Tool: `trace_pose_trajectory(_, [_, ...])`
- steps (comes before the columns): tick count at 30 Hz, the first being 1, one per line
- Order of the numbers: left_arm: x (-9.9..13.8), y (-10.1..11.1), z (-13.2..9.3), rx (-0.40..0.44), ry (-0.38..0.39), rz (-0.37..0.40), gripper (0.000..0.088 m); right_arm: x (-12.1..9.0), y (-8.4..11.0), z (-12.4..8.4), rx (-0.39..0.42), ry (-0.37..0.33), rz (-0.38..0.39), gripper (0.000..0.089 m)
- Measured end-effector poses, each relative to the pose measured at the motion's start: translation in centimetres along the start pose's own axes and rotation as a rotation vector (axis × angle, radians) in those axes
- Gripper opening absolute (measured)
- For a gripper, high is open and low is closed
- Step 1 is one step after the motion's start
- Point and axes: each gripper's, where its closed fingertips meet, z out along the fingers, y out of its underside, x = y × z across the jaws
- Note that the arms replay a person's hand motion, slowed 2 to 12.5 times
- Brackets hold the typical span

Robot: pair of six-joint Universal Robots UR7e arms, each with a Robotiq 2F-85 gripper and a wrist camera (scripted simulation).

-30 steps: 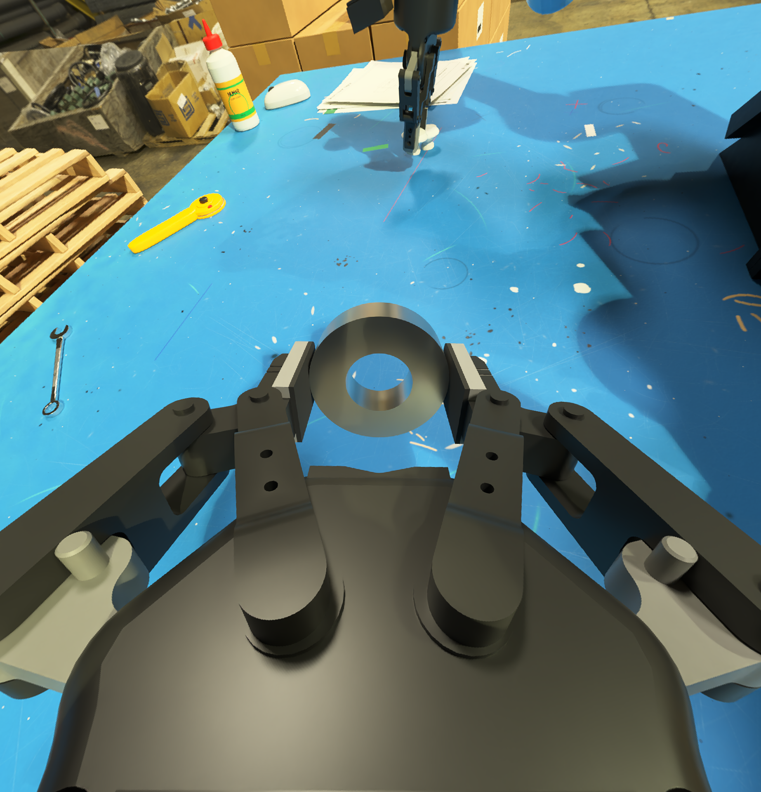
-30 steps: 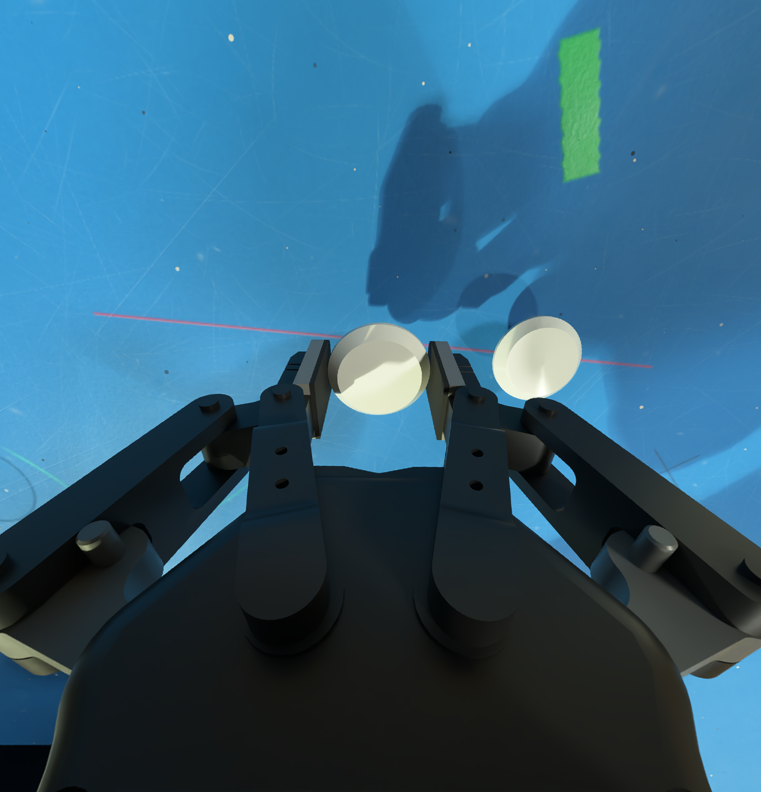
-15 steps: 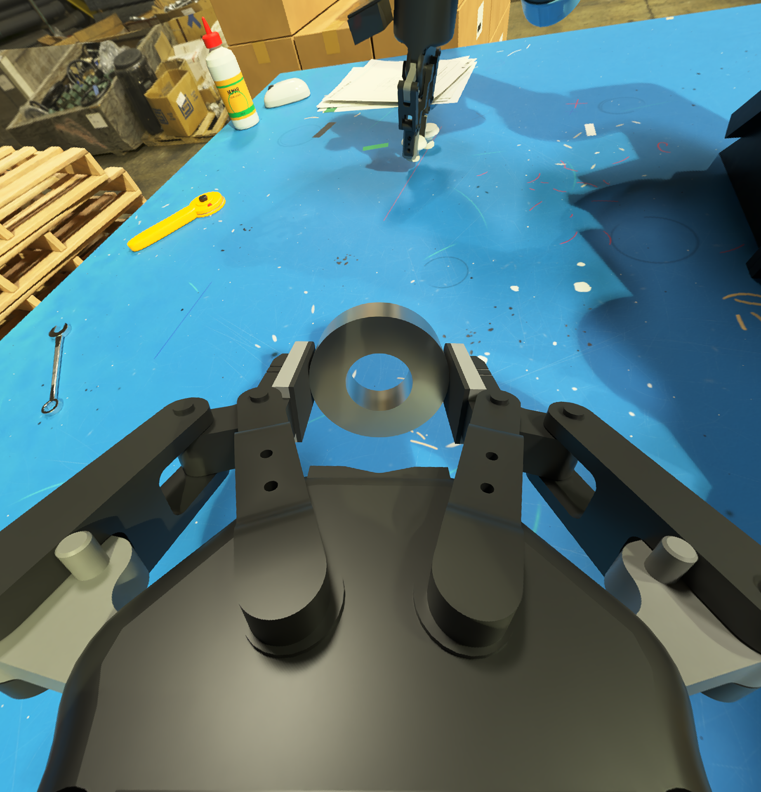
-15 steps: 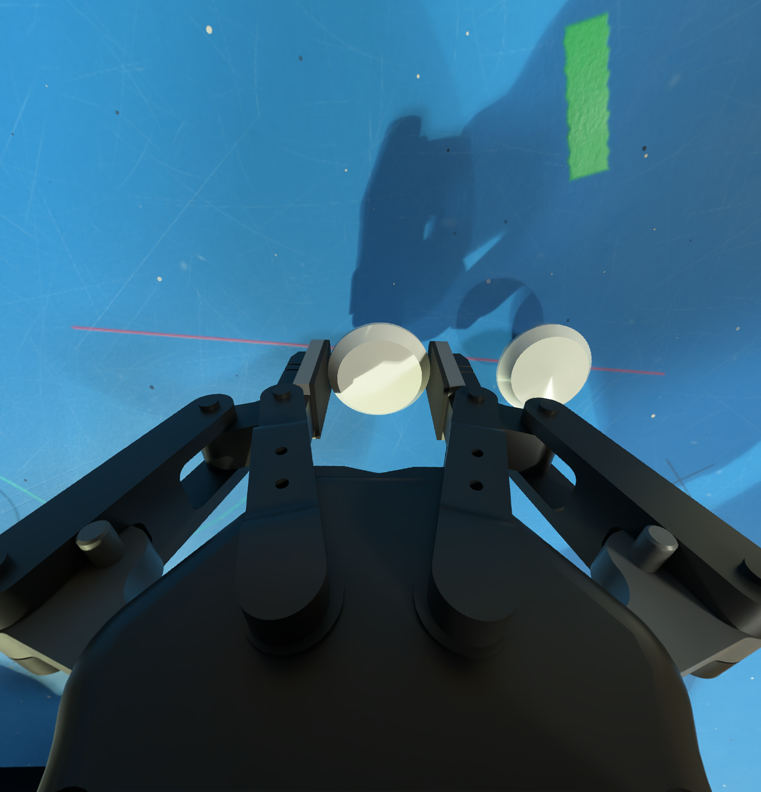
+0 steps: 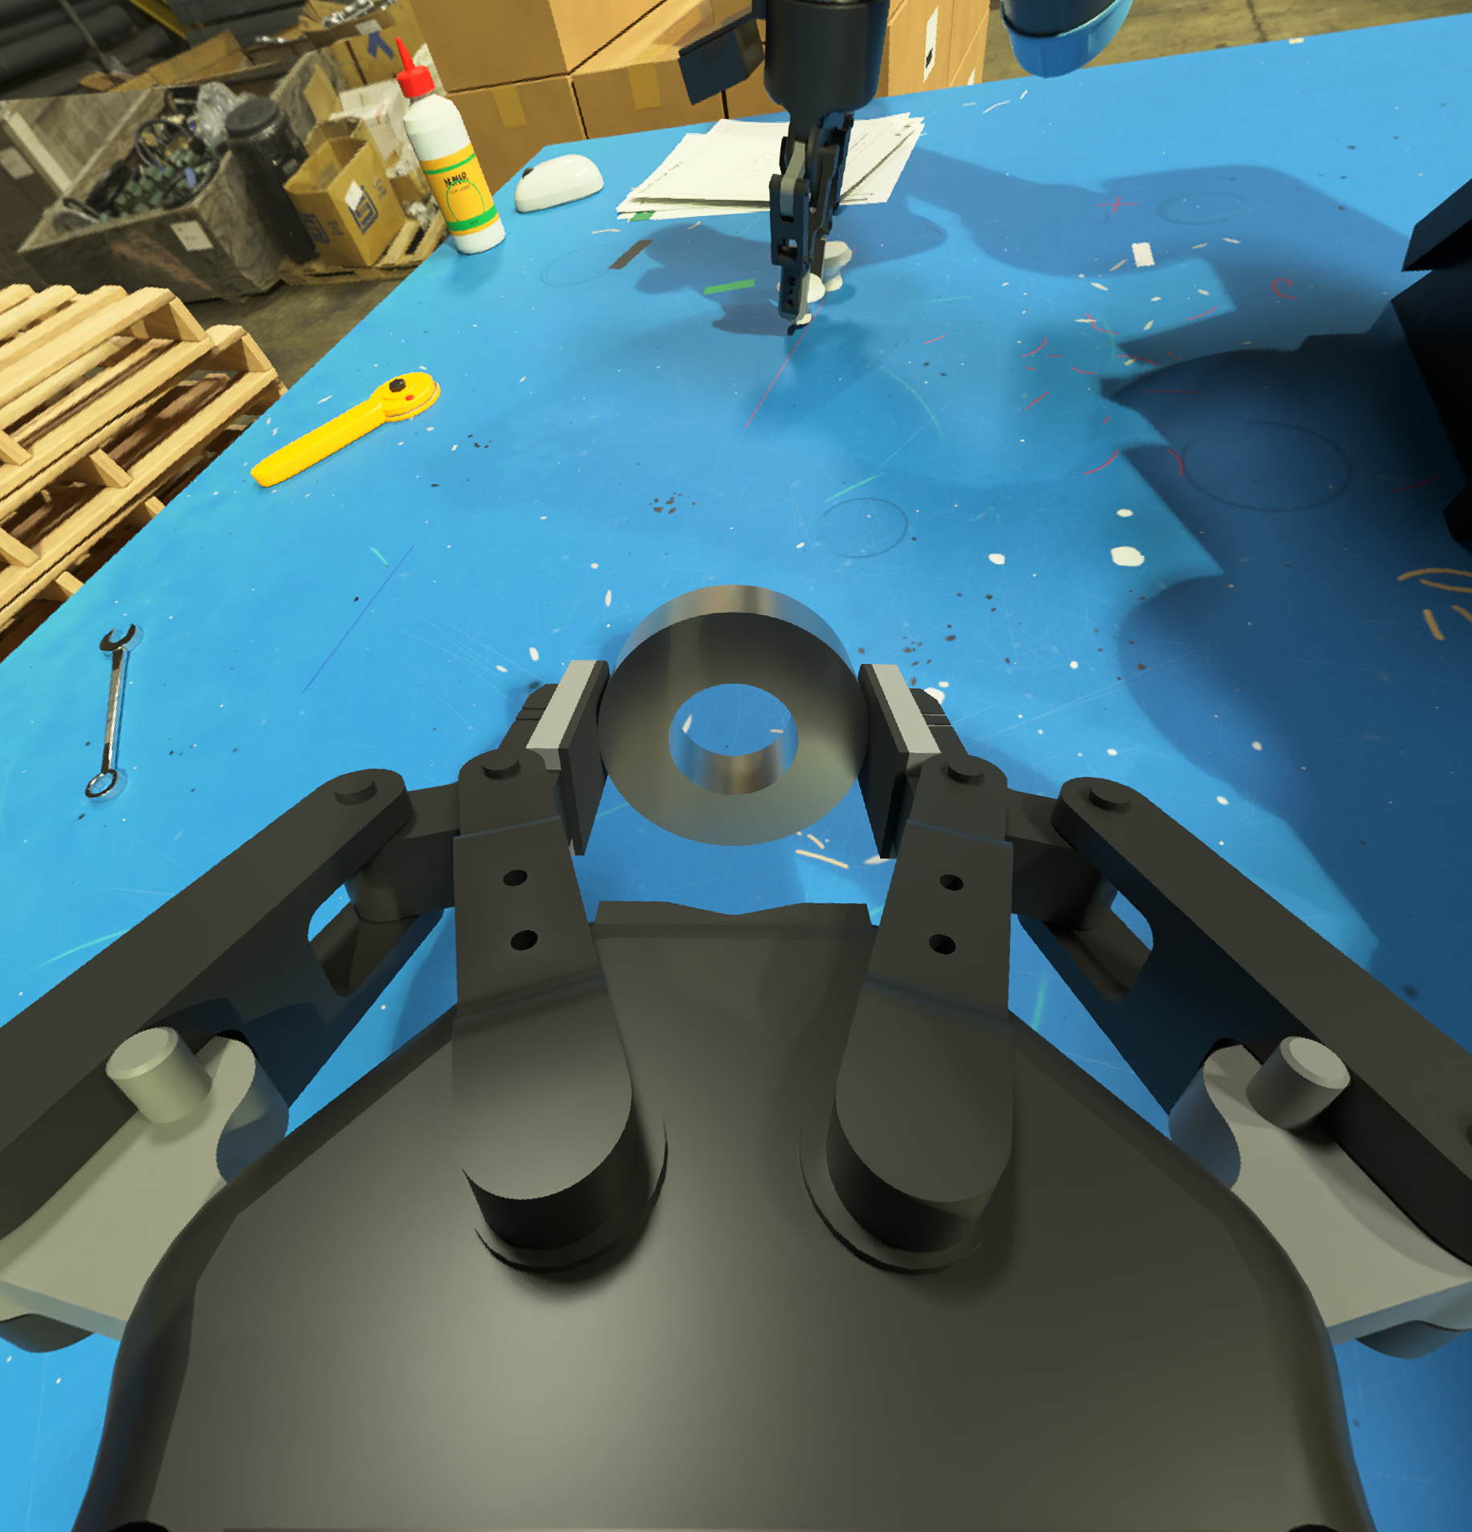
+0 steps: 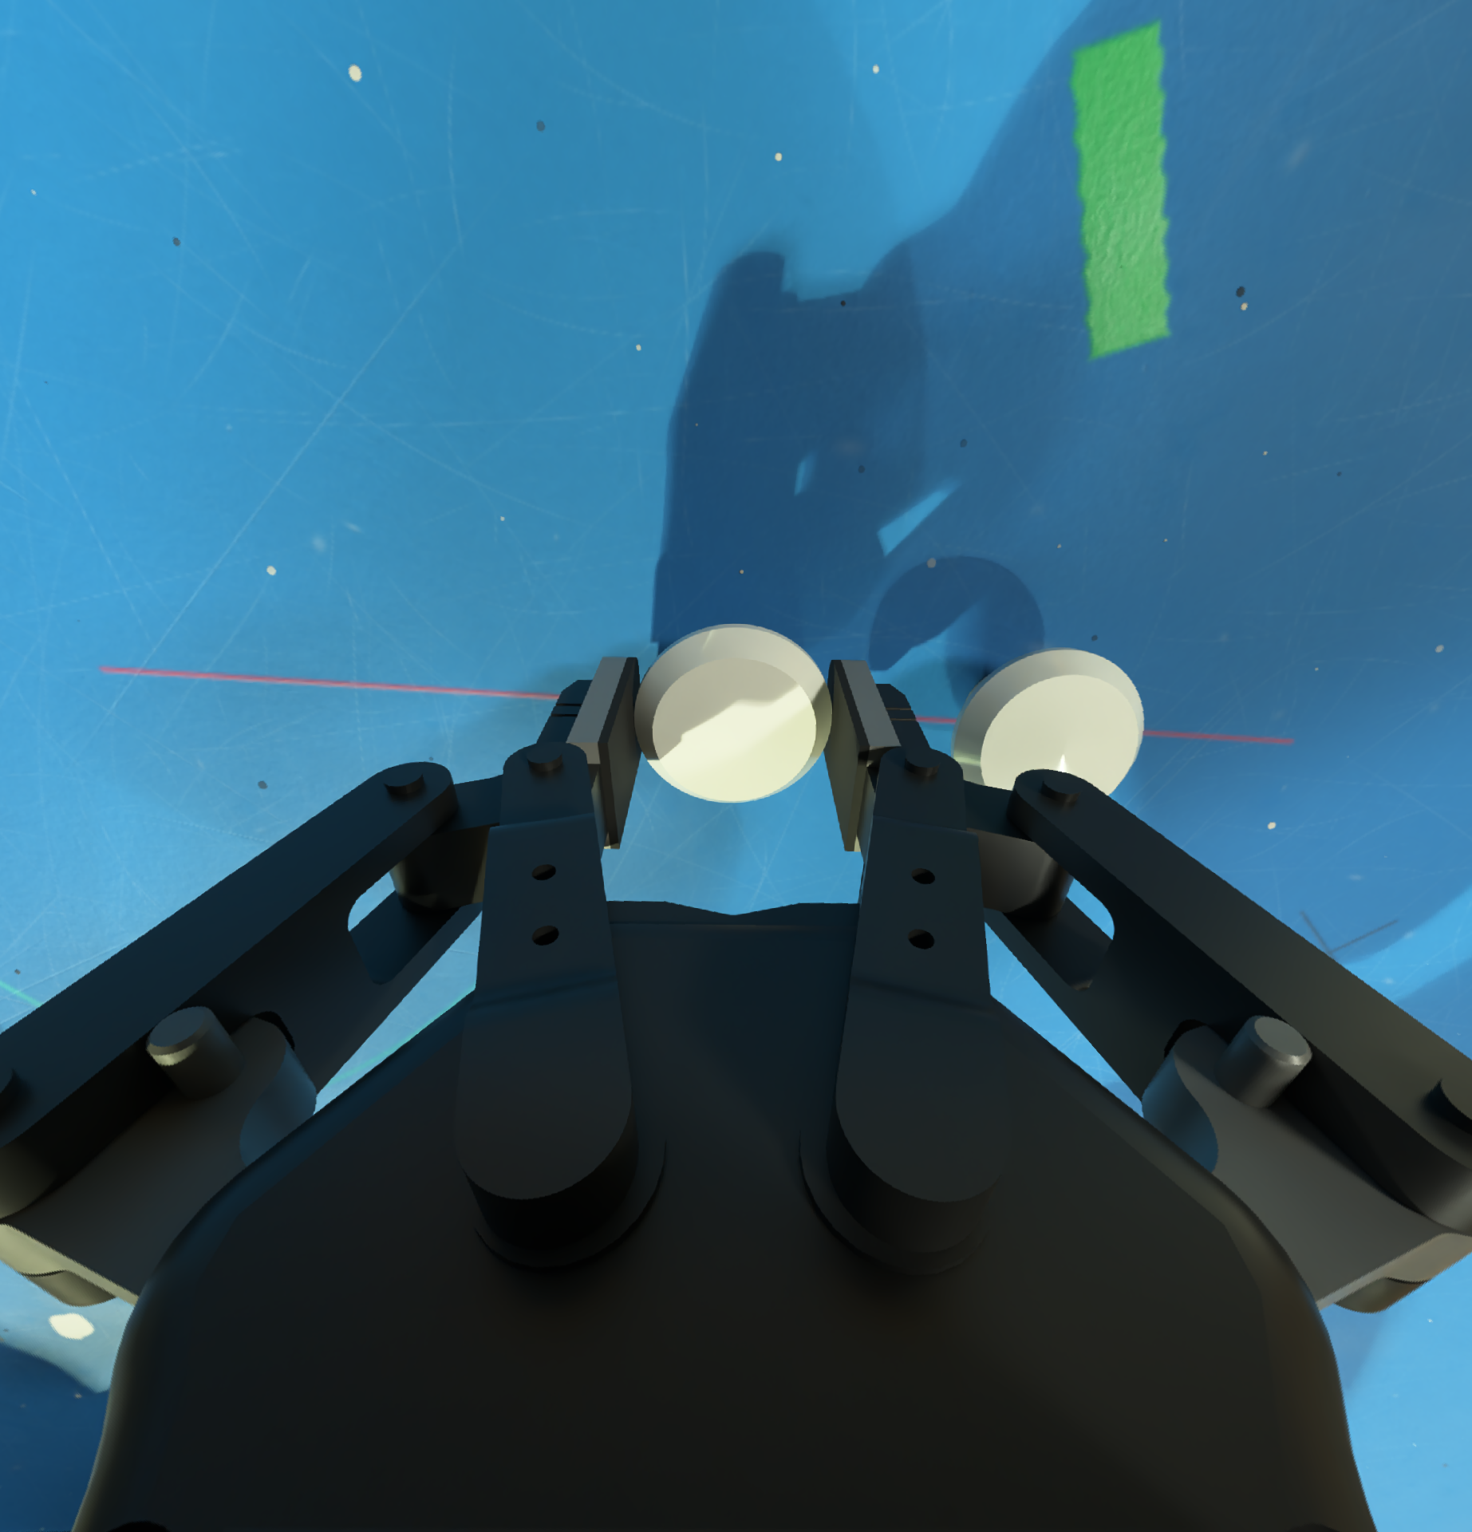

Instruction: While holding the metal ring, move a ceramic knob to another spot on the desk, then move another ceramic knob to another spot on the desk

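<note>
My left gripper (image 5: pixel 732 746) is shut on the grey metal ring (image 5: pixel 728 821) and holds it well above the blue desk (image 5: pixel 508 539). My right gripper (image 6: pixel 732 729) is shut on a white ceramic knob (image 6: pixel 732 738), pads on its two sides. A second white ceramic knob (image 6: pixel 1047 729) stands on the desk just right of the right finger. In the left wrist view the right gripper (image 5: pixel 799 307) hangs at the far end of the desk, with the held knob (image 5: pixel 815 288) and the other knob (image 5: pixel 836 255) behind it.
A yellow rotary cutter (image 5: pixel 347 427) and a small wrench (image 5: pixel 112 713) lie on the left. A glue bottle (image 5: pixel 450 157), a white mouse (image 5: pixel 558 181) and a paper stack (image 5: pixel 716 166) sit at the far edge. A dark box (image 5: pixel 1453 332) stands right. Green tape (image 6: pixel 1122 191) marks the desk.
My right gripper, with the knob in it, has shifted a little toward the left gripper's side; the desk marks slid down in its view. The left gripper and ring have not moved.
</note>
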Motion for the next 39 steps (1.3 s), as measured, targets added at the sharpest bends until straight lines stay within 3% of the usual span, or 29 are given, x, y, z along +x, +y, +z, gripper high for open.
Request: trace_pose_trajectory(39, [0.33,0.01,0.23,-0.009,0.007,0.008,0.0519,-0.13,-0.24,0.37,-0.002,0.010,0.007,0.0401])
